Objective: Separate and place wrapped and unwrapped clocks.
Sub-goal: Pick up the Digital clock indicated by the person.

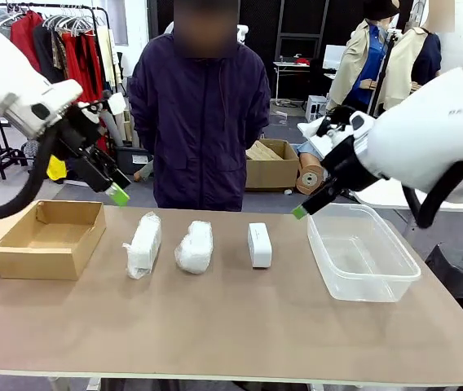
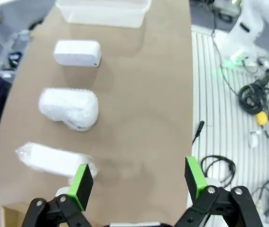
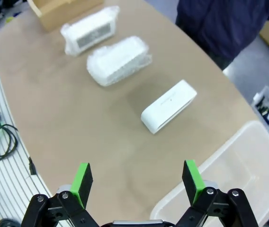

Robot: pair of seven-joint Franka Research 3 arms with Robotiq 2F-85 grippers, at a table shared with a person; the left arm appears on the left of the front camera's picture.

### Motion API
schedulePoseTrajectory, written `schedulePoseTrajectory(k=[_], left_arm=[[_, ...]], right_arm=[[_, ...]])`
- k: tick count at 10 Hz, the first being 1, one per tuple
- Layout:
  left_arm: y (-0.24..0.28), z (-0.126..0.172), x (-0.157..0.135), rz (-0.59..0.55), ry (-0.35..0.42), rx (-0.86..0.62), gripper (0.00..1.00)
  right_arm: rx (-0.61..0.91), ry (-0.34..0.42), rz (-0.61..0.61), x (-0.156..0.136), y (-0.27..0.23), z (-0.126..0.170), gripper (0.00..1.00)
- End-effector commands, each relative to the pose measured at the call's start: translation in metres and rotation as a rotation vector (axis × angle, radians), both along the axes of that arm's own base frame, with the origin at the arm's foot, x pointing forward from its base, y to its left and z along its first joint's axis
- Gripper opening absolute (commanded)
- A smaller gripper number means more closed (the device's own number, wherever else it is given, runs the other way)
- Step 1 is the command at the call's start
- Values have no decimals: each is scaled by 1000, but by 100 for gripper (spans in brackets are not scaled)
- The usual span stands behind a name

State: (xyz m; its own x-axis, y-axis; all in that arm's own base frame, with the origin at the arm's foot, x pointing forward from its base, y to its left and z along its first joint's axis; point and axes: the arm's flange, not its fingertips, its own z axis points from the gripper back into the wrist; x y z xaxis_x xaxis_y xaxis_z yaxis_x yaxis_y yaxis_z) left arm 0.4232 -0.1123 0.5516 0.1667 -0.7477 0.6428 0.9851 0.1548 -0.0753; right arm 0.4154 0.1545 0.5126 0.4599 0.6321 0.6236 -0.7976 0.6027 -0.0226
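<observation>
Left gripper: your left gripper (image 1: 117,192) hangs above the left part of the bench (image 1: 231,334), over the stretch between the cardboard box (image 1: 48,262) and the nearest bundle. Its jaws are released and spread wide, with only bare bench between the green pads.
Right gripper: your right gripper (image 1: 299,212) hangs above the bench just beside the far left corner of the clear tub (image 1: 317,244). Its jaws are released too, spread wide and grasping nothing.
Left wrapped clock: you find the left wrapped clock (image 1: 143,244) lying on the bench right of the cardboard box, apart from it. It sits in whitish bubble wrap, and the right wrist view shows a flat grey face through the wrap.
Middle wrapped clock: the middle wrapped clock (image 1: 195,247) lies near the first bundle without touching it. It is a lumpier, rounder bundle.
Bare clock: the bare clock (image 1: 259,244) is a smooth white rounded block. It rests on the bench between the middle bundle and the clear tub, touching neither.
Row: the three clocks lie side by side in one line across the bench's middle, with the box at the left end and the tub at the right end.
Person: you have a person (image 1: 199,122) in a dark jacket standing at the far edge, behind the row.
</observation>
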Motion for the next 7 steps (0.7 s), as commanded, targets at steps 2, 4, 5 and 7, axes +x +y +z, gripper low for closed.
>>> schedulePoseTrajectory(k=[2,4,5,7], left_arm=[[26,8,26,-131,-130,-22,100],[41,7,34,-163,-252,5,100],[49,7,40,-178,-276,-31,100],[64,5,50,-203,-286,-109,100]], right_arm=[[66,21,183,31,-30,10,100],[91,42,263,44,-48,17,100],[105,28,316,51,-58,16,100],[158,-25,372,63,-75,8,100]])
